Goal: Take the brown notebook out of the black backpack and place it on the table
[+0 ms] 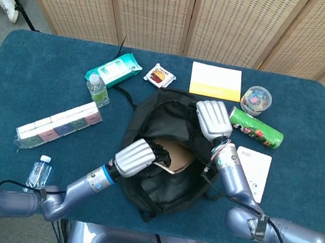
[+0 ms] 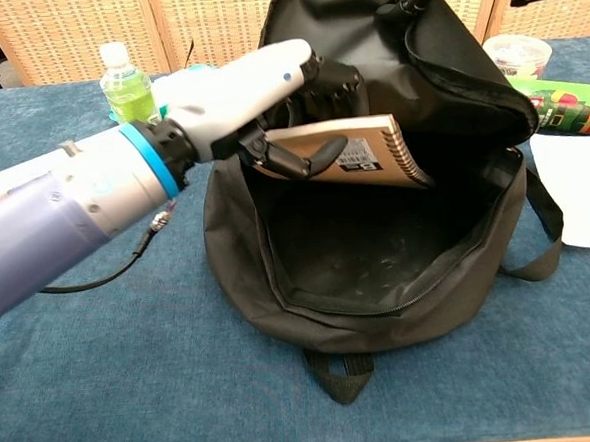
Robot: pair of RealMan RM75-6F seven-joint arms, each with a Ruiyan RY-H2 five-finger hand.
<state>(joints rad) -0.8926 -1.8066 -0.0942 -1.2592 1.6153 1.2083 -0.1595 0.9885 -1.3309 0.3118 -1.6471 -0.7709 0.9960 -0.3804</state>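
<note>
Your left hand (image 2: 252, 98) grips the brown notebook (image 2: 356, 152) by its near edge, fingers curled under it, holding it tilted in the mouth of the black backpack (image 2: 399, 275), above the bag's floor. Your right hand (image 1: 214, 119) clutches the backpack's upper rim, holding the opening up. Just right of that hand, a green can (image 1: 256, 127) lies on the desk (image 1: 32, 73).
</note>
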